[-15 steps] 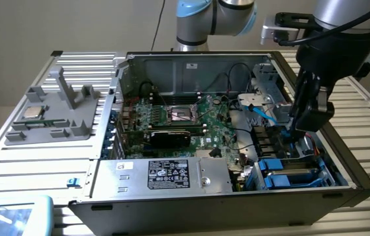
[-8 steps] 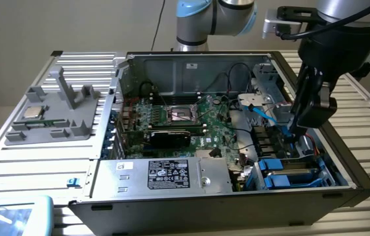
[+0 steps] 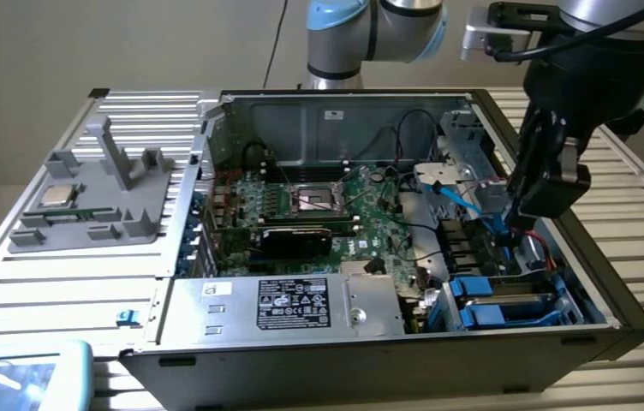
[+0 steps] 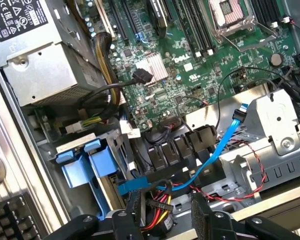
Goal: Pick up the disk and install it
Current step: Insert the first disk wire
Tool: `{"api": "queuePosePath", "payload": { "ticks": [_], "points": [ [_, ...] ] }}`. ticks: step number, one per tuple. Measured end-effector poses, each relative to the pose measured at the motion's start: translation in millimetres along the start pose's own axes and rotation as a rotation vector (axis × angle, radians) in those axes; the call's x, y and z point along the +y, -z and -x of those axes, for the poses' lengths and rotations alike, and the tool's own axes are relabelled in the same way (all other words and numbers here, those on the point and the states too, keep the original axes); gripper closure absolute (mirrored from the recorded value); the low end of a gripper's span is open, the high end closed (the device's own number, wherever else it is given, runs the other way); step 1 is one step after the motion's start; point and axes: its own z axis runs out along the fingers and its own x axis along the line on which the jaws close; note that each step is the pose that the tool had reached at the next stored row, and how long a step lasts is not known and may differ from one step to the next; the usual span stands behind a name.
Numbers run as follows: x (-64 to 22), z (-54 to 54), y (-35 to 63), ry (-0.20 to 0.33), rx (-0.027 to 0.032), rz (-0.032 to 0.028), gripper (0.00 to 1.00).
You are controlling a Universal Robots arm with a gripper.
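Hanging spread and empty above the blue cable (image 4: pixel 225 137), the claw (image 3: pixel 519 223) is held over the case (image 3: pixel 603 295) along its side wall; the disk (image 3: pixel 510 301) is seen farther along that wall, seated low in the corner next to the silver box (image 3: pixel 213 310).

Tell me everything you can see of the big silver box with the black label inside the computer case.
The silver box looks like bare sheet metal, rectangular, lying flat inside the open computer case, at its corner toward the exterior view's lower left. A black label with white print sits on its top. Bundled cables run beside one side.
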Motion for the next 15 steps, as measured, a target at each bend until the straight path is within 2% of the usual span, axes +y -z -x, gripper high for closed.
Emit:
{"api": "queuePosePath", "payload": {
  "ticks": [2, 4, 15],
  "points": [
    [-1.1, 0.2, 0.2, 0.0, -0.0036, 0.004, 0.47],
    [-1.9, 0.4, 0.3, 0.0, -0.0042, 0.0062, 0.47],
    [-2.7, 0.4, 0.2, 0.0, -0.004, 0.007, 0.47]
  ]
}}
